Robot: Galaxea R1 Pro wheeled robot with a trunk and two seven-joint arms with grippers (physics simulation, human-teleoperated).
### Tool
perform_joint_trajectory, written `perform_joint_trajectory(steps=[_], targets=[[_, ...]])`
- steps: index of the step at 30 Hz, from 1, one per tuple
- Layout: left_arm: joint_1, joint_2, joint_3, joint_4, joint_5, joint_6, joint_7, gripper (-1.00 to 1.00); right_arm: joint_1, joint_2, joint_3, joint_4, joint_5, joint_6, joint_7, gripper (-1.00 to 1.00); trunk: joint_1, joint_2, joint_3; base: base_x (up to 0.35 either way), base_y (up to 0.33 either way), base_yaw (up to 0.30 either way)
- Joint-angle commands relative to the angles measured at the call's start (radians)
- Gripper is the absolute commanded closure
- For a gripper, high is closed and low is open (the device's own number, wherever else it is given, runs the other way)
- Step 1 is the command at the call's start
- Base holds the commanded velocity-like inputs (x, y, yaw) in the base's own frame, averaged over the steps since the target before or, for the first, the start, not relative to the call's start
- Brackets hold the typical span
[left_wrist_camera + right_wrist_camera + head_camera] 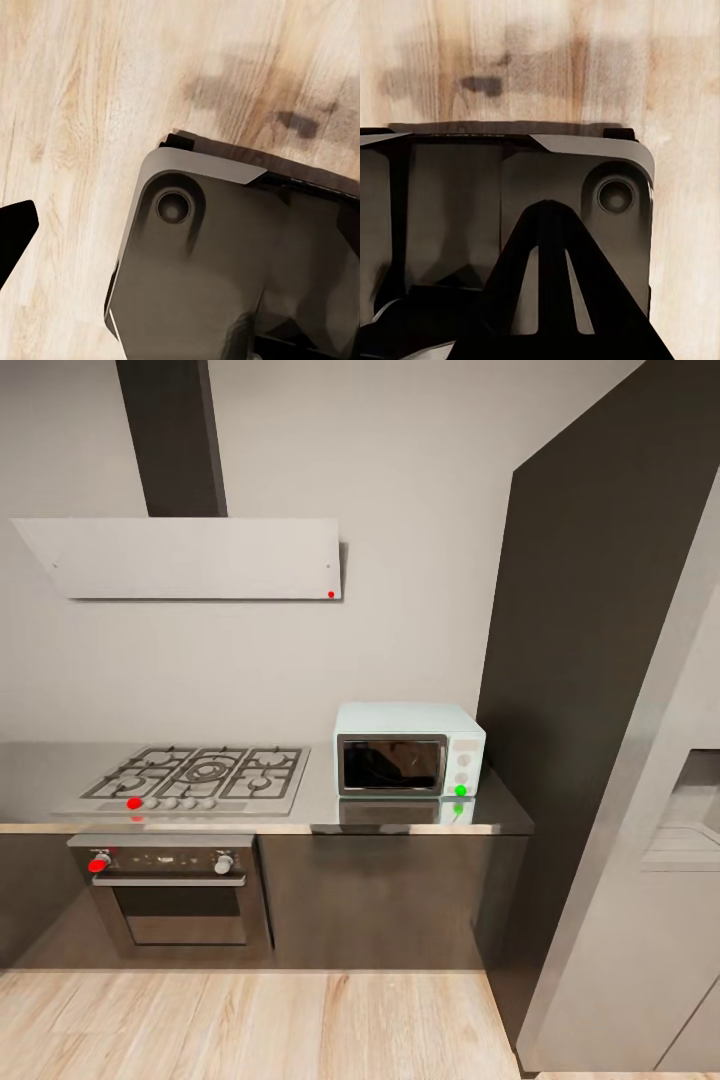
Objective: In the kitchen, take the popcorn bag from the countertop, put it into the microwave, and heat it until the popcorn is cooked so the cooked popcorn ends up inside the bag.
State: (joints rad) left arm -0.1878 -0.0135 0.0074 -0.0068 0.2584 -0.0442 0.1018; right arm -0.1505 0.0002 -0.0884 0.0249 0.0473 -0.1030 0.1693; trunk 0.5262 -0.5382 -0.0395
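One small mint-blue microwave [409,749] sits on the grey countertop [400,815] at its right end, close to the back wall and beside a tall dark cabinet panel [590,690]; its glass door is closed and faces outward, a green marker at its lower right corner; a judgement: it stands there so the door can swing open toward the robot. A gas hob [200,775] is set into the countertop's left part, with a built-in oven [172,895] below the front edge and an extractor hood [185,555] on the wall above; the popcorn bag is not seen on the visible stretch of countertop. Both wrist cameras look down at wooden floor [90,112] and the robot's dark base [510,202], suggesting arms hanging low while the robot is on its way. The left gripper's finger [15,232] shows as one dark tip; the right gripper [547,292] shows as a dark forked shape; how far either is open cannot be told; neither visibly holds anything.
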Motion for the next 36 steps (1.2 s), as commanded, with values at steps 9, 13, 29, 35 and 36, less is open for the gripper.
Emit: perform_joint_trajectory(steps=[9,13,29,35,36], targets=[[-0.001,0.0,0.0,0.001,0.004,-0.003,0.003,-1.0,-0.001,0.0,-0.008,0.003,0.005,-0.005,0.003,1.0,0.0,-0.002,-0.002,0.0,0.0,0.0],[-0.001,0.0,0.0,0.001,0.004,-0.003,0.003,-1.0,-0.001,0.0,-0.008,0.003,0.005,-0.005,0.003,1.0,0.0,-0.002,-0.002,0.0,0.0,0.0],[-0.001,0.0,0.0,0.001,0.004,-0.003,0.003,-1.0,-0.001,0.0,-0.008,0.003,0.005,-0.006,0.003,1.0,0.0,-0.002,-0.002,0.0,0.0,0.0],[-0.001,0.0,0.0,0.001,0.004,-0.003,0.003,-1.0,-0.001,0.0,-0.008,0.003,0.005,-0.005,0.003,1.0,0.0,-0.002,-0.002,0.0,0.0,0.0],[-0.001,0.0,0.0,0.001,0.004,-0.003,0.003,-1.0,-0.001,0.0,-0.008,0.003,0.005,-0.005,0.003,1.0,0.0,-0.002,-0.002,0.0,0.0,0.0]])
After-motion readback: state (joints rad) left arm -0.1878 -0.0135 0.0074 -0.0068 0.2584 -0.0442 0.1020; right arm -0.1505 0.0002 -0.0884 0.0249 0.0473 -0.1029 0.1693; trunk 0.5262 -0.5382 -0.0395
